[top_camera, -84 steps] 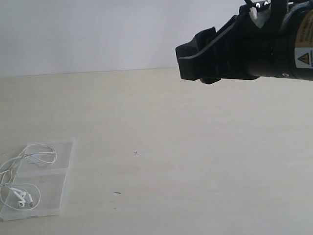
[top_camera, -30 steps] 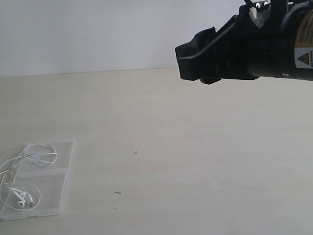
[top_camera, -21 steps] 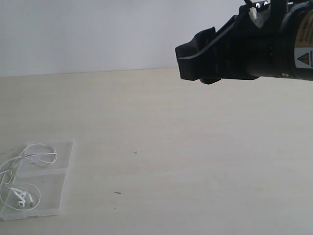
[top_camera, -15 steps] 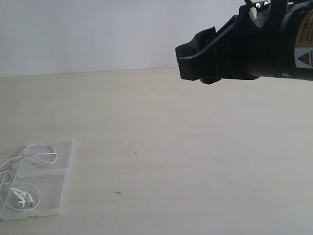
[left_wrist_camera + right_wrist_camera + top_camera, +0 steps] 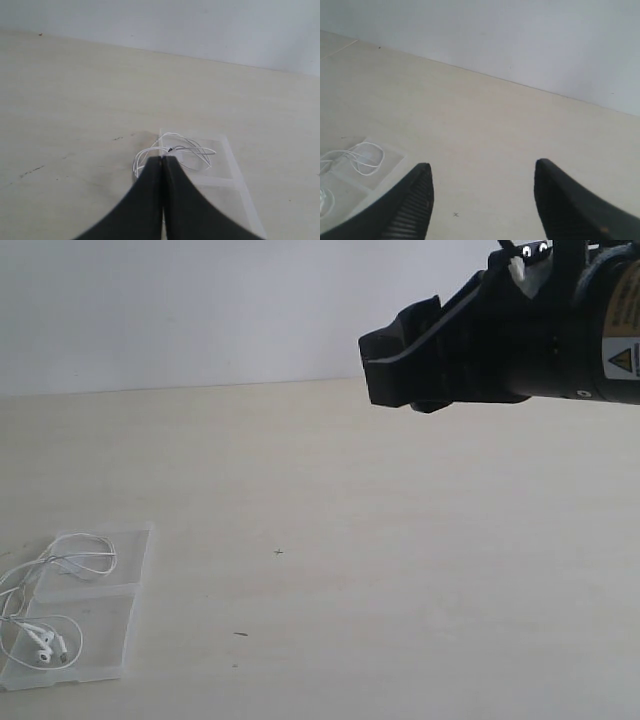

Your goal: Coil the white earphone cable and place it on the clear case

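The clear case (image 5: 100,640) lies flat and opened out at the table's lower left. The white earphone cable (image 5: 75,562) rests on it in loose loops, its two earbuds (image 5: 45,645) on the nearer half, and some wire spills over the left edge. In the left wrist view my left gripper (image 5: 162,159) is shut and empty, hovering back from the cable (image 5: 192,148) and the case (image 5: 235,172). It is out of the exterior view. My right gripper (image 5: 482,172) is open, high above the table, with the case (image 5: 390,159) and the cable (image 5: 367,159) far off to one side.
The black right arm (image 5: 500,335) fills the upper right of the exterior view. A small x mark (image 5: 278,552) and a short dark scuff (image 5: 240,634) sit on the pale wooden table (image 5: 400,570). A white wall stands behind.
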